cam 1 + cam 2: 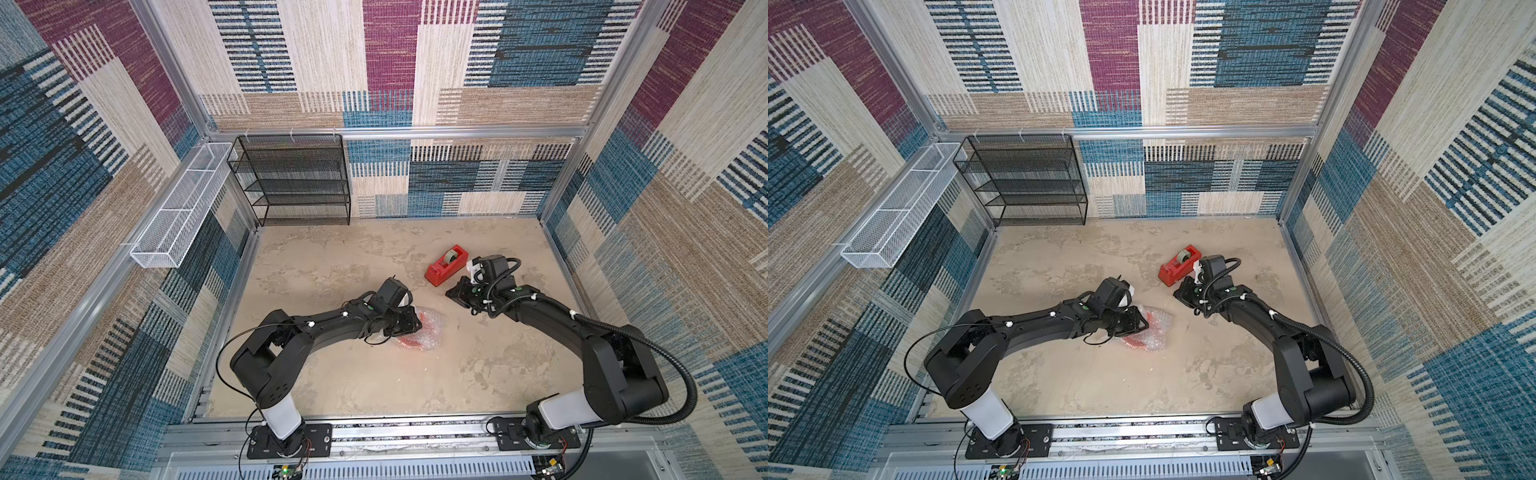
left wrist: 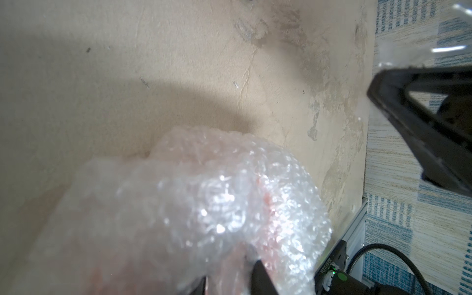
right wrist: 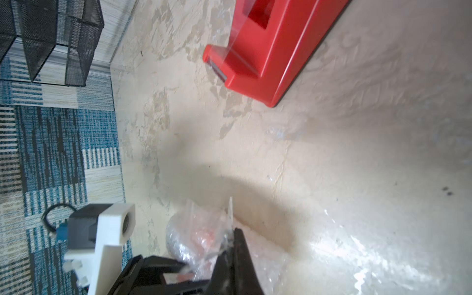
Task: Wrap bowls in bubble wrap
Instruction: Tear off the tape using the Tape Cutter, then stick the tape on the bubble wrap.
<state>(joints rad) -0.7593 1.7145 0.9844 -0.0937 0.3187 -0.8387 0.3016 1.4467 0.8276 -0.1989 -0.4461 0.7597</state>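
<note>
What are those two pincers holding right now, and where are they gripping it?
The left pincer pinches a fold of the bubble wrap bundled over the bowl. The right pincer is shut on what looks like clear tape, at one end.

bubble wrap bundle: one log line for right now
left claw shut on bubble wrap over orange bowl | right claw shut on clear strip
</note>
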